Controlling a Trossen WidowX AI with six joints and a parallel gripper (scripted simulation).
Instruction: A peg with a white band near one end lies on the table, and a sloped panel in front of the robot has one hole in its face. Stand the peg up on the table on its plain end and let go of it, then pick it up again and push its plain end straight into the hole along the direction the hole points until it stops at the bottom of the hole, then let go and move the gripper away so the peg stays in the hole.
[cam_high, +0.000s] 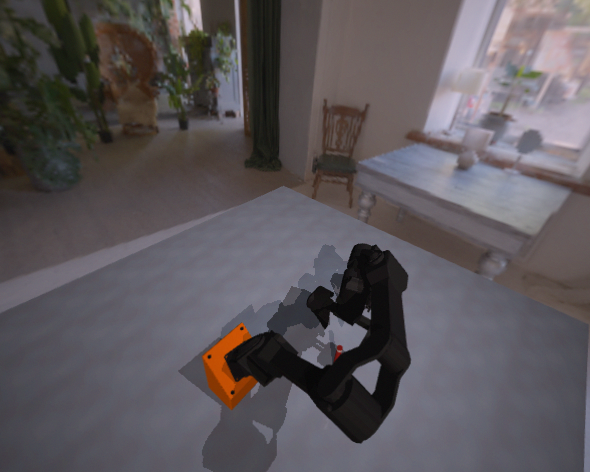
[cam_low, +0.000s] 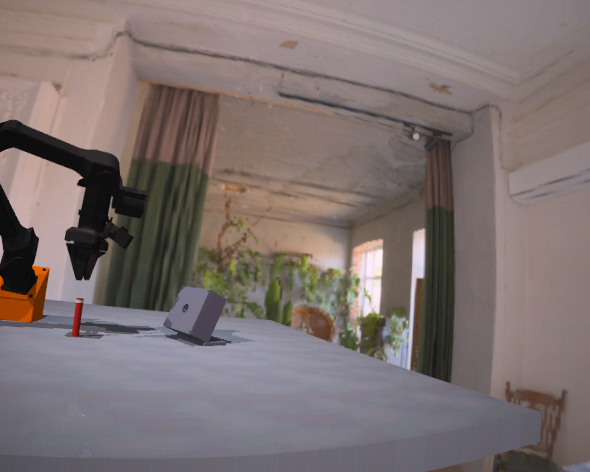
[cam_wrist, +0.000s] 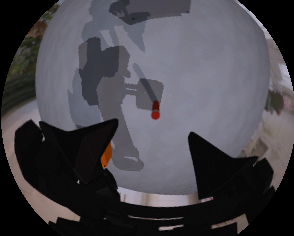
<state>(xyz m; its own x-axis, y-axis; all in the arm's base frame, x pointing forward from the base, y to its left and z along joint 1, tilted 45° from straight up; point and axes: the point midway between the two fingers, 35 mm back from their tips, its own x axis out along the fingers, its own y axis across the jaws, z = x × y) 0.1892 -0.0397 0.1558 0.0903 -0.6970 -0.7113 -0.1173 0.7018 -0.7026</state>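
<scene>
The red peg (cam_high: 338, 354) (cam_low: 77, 320) (cam_wrist: 155, 111) stands upright on the table, its white band near the top end in the exterior view. My gripper (cam_low: 84, 279) (cam_wrist: 153, 128) is open and empty, pointing down above the peg, with a gap between the fingertips and the peg's top. In the wrist view the peg shows just beyond the gap between the fingertips. The grey sloped panel (cam_low: 176, 319) (cam_wrist: 165, 8) stands apart from the peg, its hole (cam_low: 185, 308) facing the robot's side. The arm hides the panel in the top view.
The orange base block (cam_high: 218, 372) (cam_low: 25, 310) under the arm stands on the table (cam_high: 125, 320) (cam_low: 280, 395), to the left of the peg in the top and exterior views. The arm arches high over the table. Its shadow falls around the peg.
</scene>
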